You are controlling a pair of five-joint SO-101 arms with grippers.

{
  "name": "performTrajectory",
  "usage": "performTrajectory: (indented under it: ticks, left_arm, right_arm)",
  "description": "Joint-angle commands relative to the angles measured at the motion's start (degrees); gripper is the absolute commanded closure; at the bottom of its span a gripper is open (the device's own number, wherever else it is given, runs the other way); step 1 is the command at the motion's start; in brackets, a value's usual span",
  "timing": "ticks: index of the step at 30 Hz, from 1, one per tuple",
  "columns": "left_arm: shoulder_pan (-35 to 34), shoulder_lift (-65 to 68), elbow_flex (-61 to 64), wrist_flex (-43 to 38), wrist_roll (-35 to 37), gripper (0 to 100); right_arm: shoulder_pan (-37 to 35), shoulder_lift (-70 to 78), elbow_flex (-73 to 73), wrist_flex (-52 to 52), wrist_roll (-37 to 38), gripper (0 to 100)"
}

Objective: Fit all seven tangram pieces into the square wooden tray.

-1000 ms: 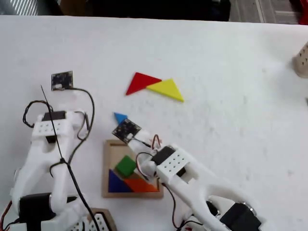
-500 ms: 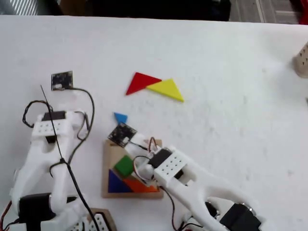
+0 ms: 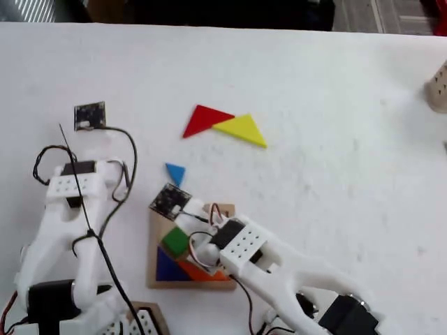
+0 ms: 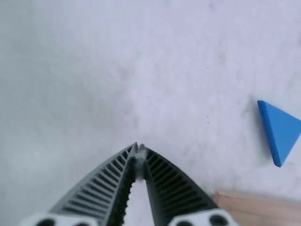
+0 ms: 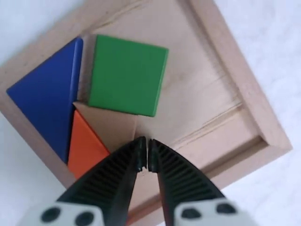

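Here, closest to the near edge of the desk [image 3: 335, 105] and toward its left corner, we see the square wooden tray [image 3: 155, 241]. Three pieces lie in it: a dark blue triangle [image 3: 167, 266] in the near left part, an orange piece [image 3: 204, 272] along the near wall beside it, and a green square [image 3: 175, 241] just beyond both. In the right wrist view the green square [image 5: 127, 75] lies just apart from the dark blue triangle [image 5: 47, 94] along one side, and the orange piece [image 5: 87, 146] meets the blue one along another. The rest of the tray [image 5: 244, 89] floor is bare wood.

The right gripper [image 5: 145, 147] stands over that bare floor, fingers together at the tips, gripping nothing, just beside the green square and the orange piece. We cannot tell whether it touches the wood.

The left gripper [image 4: 139, 149] is likewise pressed together and empty. It points at bare desk, left of the tray.

Beyond the tray's far wall a small light blue triangle [image 3: 175, 172] lies flat on the desk, apart from the tray. In the left wrist view this small light blue triangle [image 4: 280, 129] lies near a corner of the tray [image 4: 256, 203].

Farther toward the far edge, near mid-desk, a red triangle [image 3: 204, 118] and a yellow triangle [image 3: 242, 130] lie touching each other.
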Motion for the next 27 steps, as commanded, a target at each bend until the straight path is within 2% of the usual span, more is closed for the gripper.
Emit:
performTrajectory:
  ticks: [1,6,9,16,27]
  left_arm:
    - [-0.66,-0.04,-2.73,-1.14,0.18,98]
    - [-0.66,-0.04,-2.73,-1.14,0.18,98]
    - [-0.66,-0.04,-2.73,-1.14,0.18,98]
    - [-0.66,0.04,-2.73,-1.14,0.18,98]
    - [-0.66,0.04,-2.73,-1.23,0.18,98]
  right_arm:
    - [3.21,-0.4,-3.78,0.84,0.88,98.1]
    - [7.69,0.22,-5.45,-1.01,0.35,98.1]
    - [7.96,0.31,-5.71,-4.35,0.35,98.1]
    - [3.56,0.4,-5.54,-10.51,-4.22,98.1]
    - [2.68,9.63,-10.81,-9.27,-4.13,98.1]
